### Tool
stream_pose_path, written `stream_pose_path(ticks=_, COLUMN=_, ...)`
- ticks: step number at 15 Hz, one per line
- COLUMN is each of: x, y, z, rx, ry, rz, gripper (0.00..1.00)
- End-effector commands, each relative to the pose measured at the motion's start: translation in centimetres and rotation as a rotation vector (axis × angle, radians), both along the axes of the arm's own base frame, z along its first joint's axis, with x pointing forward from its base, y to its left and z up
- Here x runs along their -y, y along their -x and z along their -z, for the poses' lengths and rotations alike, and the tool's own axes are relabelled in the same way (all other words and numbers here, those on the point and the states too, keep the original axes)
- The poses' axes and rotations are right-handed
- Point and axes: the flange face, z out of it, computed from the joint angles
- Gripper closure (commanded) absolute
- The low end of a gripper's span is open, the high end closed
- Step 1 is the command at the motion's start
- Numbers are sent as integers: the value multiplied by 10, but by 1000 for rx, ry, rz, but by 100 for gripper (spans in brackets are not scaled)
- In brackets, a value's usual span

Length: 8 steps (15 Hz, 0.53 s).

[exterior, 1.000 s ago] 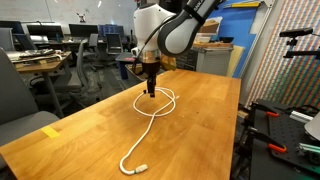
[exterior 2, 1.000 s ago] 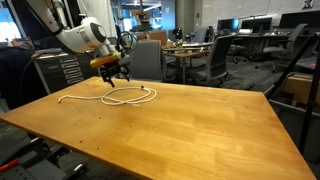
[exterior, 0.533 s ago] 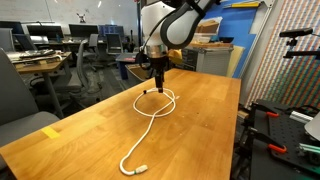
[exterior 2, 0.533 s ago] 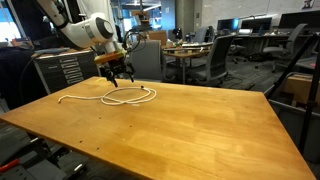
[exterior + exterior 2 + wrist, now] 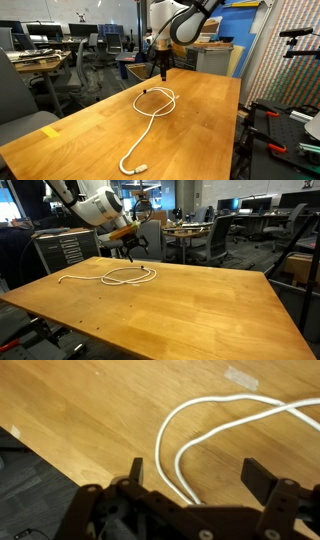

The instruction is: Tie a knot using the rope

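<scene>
My hand (image 5: 161,72) hangs empty, spread wide, upper centre; a careless descent could pull apart the loop in the rope (image 5: 161,448).

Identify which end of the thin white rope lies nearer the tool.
The looped end, just beneath the open black tool; the other end lies far away from it.

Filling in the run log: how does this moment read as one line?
end effector: open, empty, above rope | rope: lying looped on table, not held

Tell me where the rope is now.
In an exterior view the rope lies on the table, looped near the gripper, its tail trailing toward the near edge.
</scene>
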Motion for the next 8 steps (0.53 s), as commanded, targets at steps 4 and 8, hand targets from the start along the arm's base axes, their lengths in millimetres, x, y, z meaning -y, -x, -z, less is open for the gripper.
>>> stream_pose_path(ticks=4, x=78, y=-3, z=-10, rx=-77, ry=-122, rz=60, gripper=0)
stream_pose_path(ticks=8, x=33, y=-21, z=14, rx=54, ry=-11, rz=-6, gripper=0)
